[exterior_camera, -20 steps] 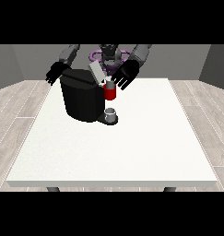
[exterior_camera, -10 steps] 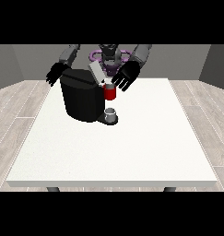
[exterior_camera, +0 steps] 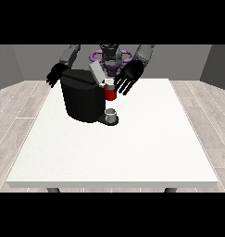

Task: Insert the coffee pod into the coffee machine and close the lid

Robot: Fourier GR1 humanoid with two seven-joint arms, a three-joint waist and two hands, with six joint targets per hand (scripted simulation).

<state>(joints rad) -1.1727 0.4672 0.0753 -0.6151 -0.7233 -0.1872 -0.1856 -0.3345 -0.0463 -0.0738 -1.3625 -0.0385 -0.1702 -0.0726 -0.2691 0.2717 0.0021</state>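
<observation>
Here both robot hands, right (exterior_camera: 130,76) and left (exterior_camera: 54,75) of view, hang open-fingered beside the coffee machine (exterior_camera: 84,96).

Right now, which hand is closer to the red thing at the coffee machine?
The left one, the hand at the view's right: it hangs open just above and beside the red thing at the machine. The hand at the view's left is behind the coffee machine, farther off.
</observation>
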